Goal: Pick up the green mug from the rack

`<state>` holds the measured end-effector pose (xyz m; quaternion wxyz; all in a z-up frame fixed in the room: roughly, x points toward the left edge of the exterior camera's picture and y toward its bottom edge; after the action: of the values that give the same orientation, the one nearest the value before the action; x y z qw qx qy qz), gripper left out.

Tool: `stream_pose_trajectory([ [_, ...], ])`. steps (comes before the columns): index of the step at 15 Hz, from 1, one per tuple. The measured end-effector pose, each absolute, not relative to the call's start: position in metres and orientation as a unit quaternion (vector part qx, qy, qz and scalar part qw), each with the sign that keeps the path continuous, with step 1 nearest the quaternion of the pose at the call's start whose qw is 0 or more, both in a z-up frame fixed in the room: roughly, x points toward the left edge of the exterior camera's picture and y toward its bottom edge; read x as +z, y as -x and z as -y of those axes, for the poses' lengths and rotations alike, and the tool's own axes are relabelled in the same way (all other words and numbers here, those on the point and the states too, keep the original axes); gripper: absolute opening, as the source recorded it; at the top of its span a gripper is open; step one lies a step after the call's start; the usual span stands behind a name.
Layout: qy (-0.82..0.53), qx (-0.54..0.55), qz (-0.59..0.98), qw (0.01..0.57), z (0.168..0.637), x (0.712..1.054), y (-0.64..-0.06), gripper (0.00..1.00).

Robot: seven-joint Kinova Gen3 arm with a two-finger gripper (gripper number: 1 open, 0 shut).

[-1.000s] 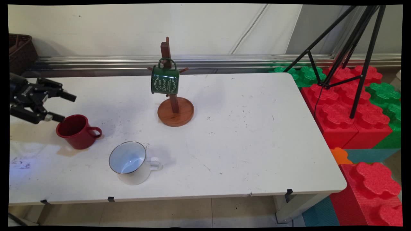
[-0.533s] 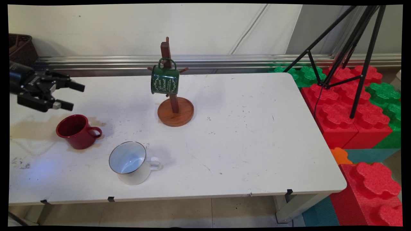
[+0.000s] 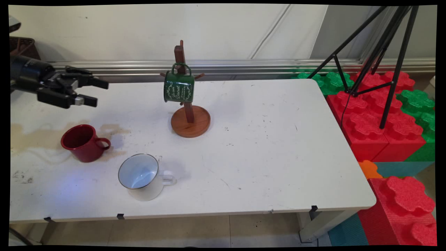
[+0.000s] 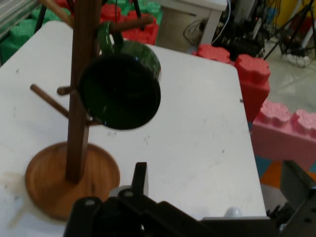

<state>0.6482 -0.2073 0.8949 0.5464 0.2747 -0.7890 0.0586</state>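
**tablewatcher:** So where was the gripper [image 3: 98, 93] in that shot, and was it carrying anything?

**mugnerd:** Nope, nothing in it. The fingers [image 3: 101, 84] were spread apart and empty, hovering over the far left part of the table [image 3: 271, 146] and pointing right. The closest thing was the red mug [image 3: 83, 143], sitting on the table nearer than the gripper and clear of it, not touching, handle out to the right.

**tablewatcher:** How'd that mug handle, you reckon?

**mugnerd:** Looked like glazed ceramic, so I'd guess stiff, a bit heavy, slick and chippable. The rim wall or the handle loop seemed the sensible places to pinch. There was also a brownish patch [image 3: 31, 137] on the table around it. Couldn't tell if it was wet.

**tablewatcher:** And the rest?

**mugnerd:** Just right of it and nearer sat a white enamel mug [image 3: 141, 176] with a dark rim, thin-walled, probably light, mouth seemingly tipped toward the camera. Further right, toward the far side, stood a wooden mug tree [image 3: 190, 120]: round base, upright post, short pegs. A green mug [image 3: 178, 87] with white lettering hung from an upper peg by its handle. The hand view looked straight into its dark mouth. It looked shiny, enamel I think. Off the table's right end were knobbly red and green foam blocks [image 3: 369, 129] with a black tripod [image 3: 383, 52] on them. A dark wicker basket [image 3: 22, 52] sat far left by the wall.
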Motion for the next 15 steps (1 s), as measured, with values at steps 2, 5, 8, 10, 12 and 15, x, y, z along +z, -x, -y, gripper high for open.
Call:
stream_pose_trajectory([
  [2, -0.275, 0.058, 0.782, 0.556, 0.215, 0.893, -0.639, 1.00],
  [5, -0.274, 0.057, 0.775, 0.567, 0.224, 0.888, -0.626, 1.00],
  [8, -0.271, 0.058, 0.771, 0.574, 0.233, 0.881, -0.614, 1.00],
  [10, -0.267, 0.057, 0.770, 0.577, 0.237, 0.877, -0.607, 1.00],
  [12, -0.262, 0.058, 0.768, 0.581, 0.245, 0.871, -0.596, 1.00],
  [15, -0.256, 0.059, 0.767, 0.585, 0.256, 0.862, -0.581, 1.00],
])
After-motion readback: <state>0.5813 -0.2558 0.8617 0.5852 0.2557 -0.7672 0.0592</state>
